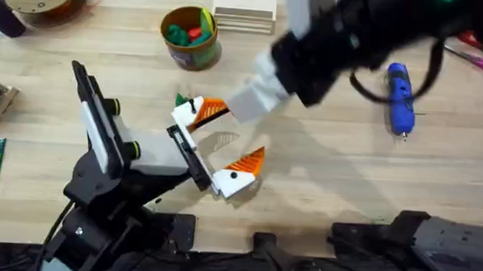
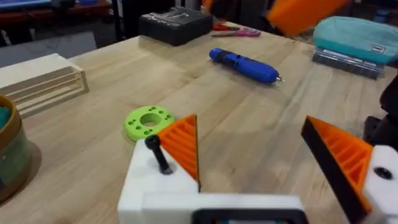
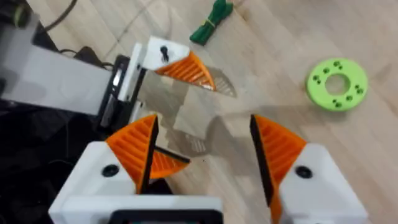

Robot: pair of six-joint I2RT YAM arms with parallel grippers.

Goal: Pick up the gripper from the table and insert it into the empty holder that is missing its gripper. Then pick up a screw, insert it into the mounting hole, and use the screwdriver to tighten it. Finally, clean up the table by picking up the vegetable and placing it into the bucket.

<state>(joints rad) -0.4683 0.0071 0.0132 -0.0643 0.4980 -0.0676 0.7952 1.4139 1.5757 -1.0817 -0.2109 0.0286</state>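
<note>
Looking down from overhead, we note the left gripper (image 1: 224, 147) lying low over the table (image 1: 323, 182), its two white mounts both carrying orange tips and standing well apart with nothing between them. In the left wrist view a dark screw (image 2: 158, 154) stands up from the white mount beside one orange tip. The right gripper (image 3: 205, 155) hangs above the left one, jaws spread wide and empty; overhead, its arm rises close under the camera as a dark mass. The vegetable (image 3: 212, 22) lies on the wood just beyond the left gripper's far mount. A lime-green ring (image 3: 336, 83) sits flat near it. The screwdriver (image 1: 400, 97) lies on its side well to the right, apart from both grippers. The bucket (image 1: 190, 38) stands toward the back, toy pieces inside, next to a pale wooden block (image 1: 245, 11). Scissors (image 1: 481, 58) rest at the far right edge.
</note>
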